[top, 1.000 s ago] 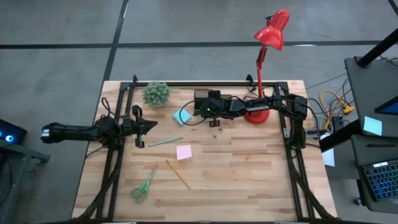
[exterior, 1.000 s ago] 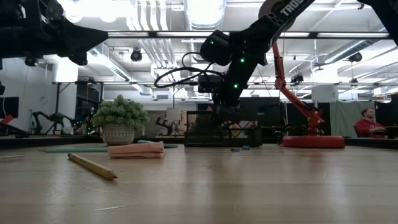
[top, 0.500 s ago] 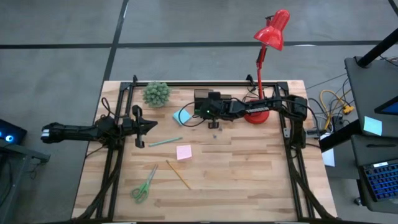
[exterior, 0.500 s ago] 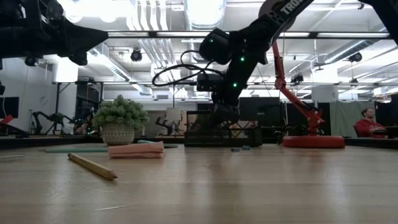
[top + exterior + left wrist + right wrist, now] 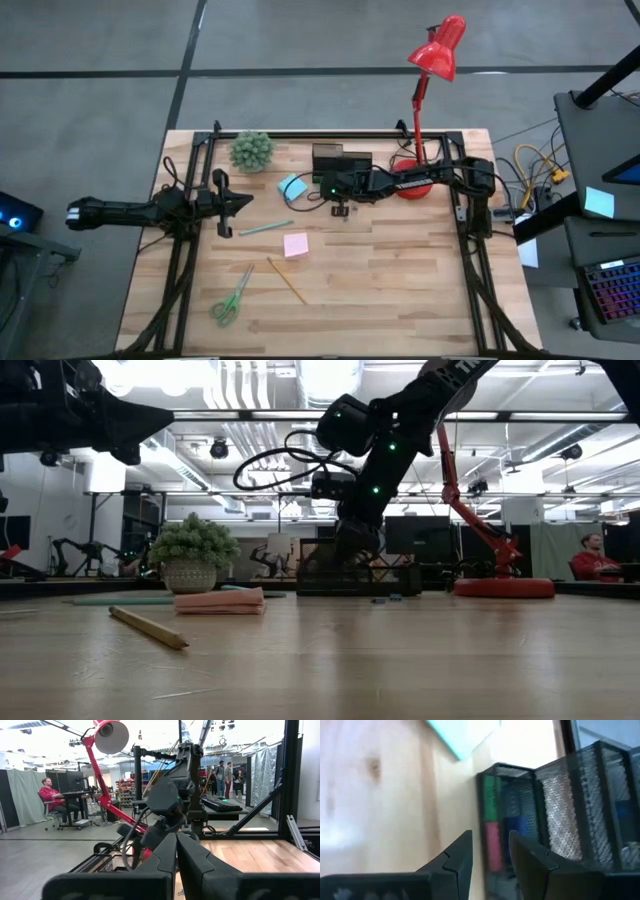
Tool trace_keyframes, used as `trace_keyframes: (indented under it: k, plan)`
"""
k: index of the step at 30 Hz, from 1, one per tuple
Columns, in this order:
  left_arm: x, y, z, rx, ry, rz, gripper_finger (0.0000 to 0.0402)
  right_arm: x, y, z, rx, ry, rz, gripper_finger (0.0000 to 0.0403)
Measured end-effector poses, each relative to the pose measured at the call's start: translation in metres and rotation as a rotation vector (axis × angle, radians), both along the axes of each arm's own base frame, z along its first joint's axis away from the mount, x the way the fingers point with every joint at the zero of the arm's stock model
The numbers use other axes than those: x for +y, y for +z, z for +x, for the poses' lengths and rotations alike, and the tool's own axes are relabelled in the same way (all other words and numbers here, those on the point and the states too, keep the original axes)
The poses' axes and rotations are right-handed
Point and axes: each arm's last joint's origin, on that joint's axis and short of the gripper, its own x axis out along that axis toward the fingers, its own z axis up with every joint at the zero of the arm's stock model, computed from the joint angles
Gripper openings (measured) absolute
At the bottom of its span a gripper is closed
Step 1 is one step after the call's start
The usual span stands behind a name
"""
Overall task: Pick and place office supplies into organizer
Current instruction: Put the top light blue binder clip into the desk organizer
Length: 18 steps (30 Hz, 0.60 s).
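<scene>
The black mesh organizer [image 5: 335,160] stands at the table's far middle, with green, pink and blue pieces showing through its wall in the right wrist view [image 5: 492,820]. My right gripper [image 5: 341,209] hangs just in front of it, open by a narrow gap and empty [image 5: 490,837]. Tiny pieces [image 5: 385,599] lie on the table near it. A light-blue sticky note [image 5: 292,186], teal pen [image 5: 265,228], pink sticky note [image 5: 295,244], yellow pencil [image 5: 287,280] and green-handled scissors [image 5: 232,297] lie flat on the table. My left gripper [image 5: 245,199] waits shut at the left [image 5: 176,837].
A small potted plant [image 5: 252,150] stands at the far left. The red lamp's base [image 5: 412,182] sits right of the organizer, under my right arm. People show in the room behind. Bare wood lies along the near and right parts of the table [image 5: 400,290].
My right gripper has moved from beside the organizer toward the table's near edge.
</scene>
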Motion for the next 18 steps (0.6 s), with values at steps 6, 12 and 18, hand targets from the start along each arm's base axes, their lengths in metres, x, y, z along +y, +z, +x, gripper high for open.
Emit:
trace_keyframes:
  k: [6,12,18]
  plan:
    - [0.000,-0.001,0.000,0.011,0.000,0.000,0.0000,0.019,0.004,-0.007,0.028,-0.038,0.058,0.0118]
    - [0.000,-0.001,0.000,0.011,0.000,0.000,0.0000,0.040,0.004,-0.017,0.082,-0.089,0.113,0.0118]
    - [0.000,-0.001,0.000,0.012,0.000,0.000,0.0000,0.062,-0.005,-0.026,0.141,-0.097,0.137,0.0118]
